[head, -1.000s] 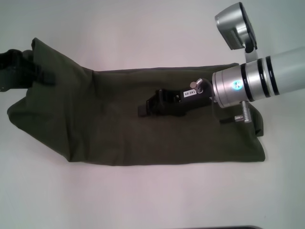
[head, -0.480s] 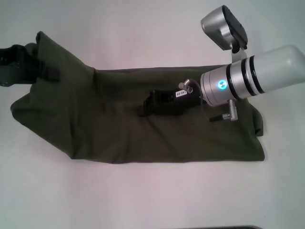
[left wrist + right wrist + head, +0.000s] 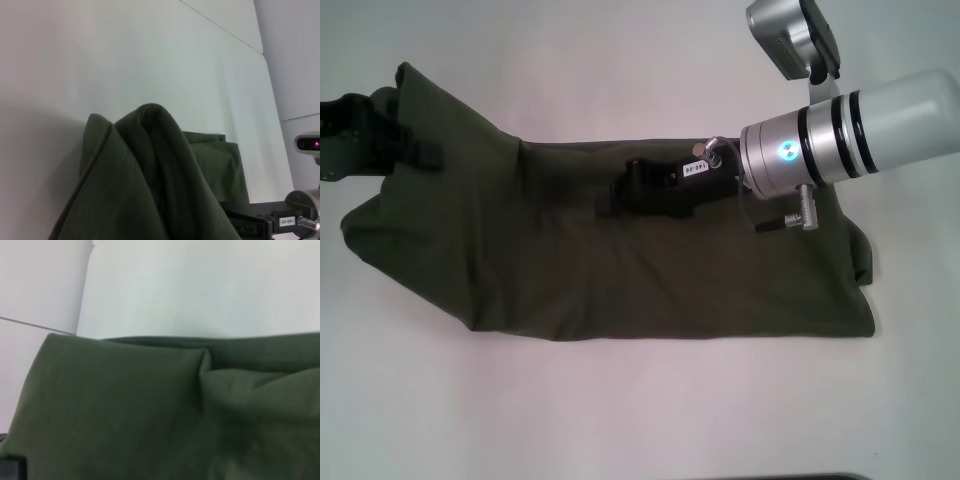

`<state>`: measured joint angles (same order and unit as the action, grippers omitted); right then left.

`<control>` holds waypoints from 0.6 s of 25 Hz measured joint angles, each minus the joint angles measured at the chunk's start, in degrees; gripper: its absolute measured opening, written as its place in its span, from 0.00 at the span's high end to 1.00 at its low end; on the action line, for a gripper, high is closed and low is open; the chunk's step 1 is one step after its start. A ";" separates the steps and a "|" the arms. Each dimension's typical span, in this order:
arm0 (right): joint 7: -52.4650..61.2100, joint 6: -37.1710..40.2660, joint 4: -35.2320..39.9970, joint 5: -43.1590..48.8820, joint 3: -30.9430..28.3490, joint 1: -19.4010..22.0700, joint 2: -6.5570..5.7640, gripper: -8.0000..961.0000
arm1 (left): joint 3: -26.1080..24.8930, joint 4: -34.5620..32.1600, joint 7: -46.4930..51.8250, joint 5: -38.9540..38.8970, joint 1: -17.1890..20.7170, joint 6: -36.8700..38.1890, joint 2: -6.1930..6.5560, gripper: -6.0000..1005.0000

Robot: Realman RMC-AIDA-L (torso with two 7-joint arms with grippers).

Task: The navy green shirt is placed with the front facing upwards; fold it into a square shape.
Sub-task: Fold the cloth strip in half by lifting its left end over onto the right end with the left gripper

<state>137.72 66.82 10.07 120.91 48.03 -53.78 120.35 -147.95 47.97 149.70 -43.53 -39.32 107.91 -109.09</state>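
The navy green shirt lies as a long dark olive band across the white table, with its plain cloth up and no lettering showing. At the far left my left gripper is shut on the shirt's raised back corner. In the left wrist view that cloth bunches into a peak close to the camera. My right gripper reaches in from the right and is shut on the cloth at the shirt's middle, near its far edge. It shows again in the left wrist view. The right wrist view is filled with creased shirt.
The bare white table surrounds the shirt on all sides. A dark strip runs along the table's front edge. The right arm's silver forearm crosses above the shirt's right end.
My right gripper has moved from the shirt's middle toward its far edge and slightly left. The left gripper and its held corner have barely moved.
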 joint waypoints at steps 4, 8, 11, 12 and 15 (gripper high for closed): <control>0.09 -1.80 0.28 0.06 0.40 -0.01 -0.01 0.99 | -0.06 0.09 0.15 0.00 -0.08 0.00 -0.04 0.92; 0.54 -4.20 -0.07 0.12 2.13 -0.49 0.22 0.99 | -0.06 0.18 0.21 0.02 -0.22 -0.06 -0.06 0.92; 0.56 -5.24 -0.47 -0.07 2.87 -1.05 0.42 0.99 | -0.06 0.36 0.21 0.03 -0.30 -0.06 -0.06 0.92; 0.57 -5.57 -0.63 -0.07 3.00 -1.29 0.44 0.99 | -0.06 0.38 0.21 0.04 -0.30 -0.06 -0.05 0.92; 0.74 -6.61 -1.57 0.13 3.57 -1.91 0.48 0.99 | -0.15 0.45 0.13 0.04 -0.23 -0.09 -0.01 0.92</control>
<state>138.46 60.21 8.49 121.04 51.60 -55.70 120.83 -148.10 48.42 149.83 -43.50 -39.55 107.82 -109.10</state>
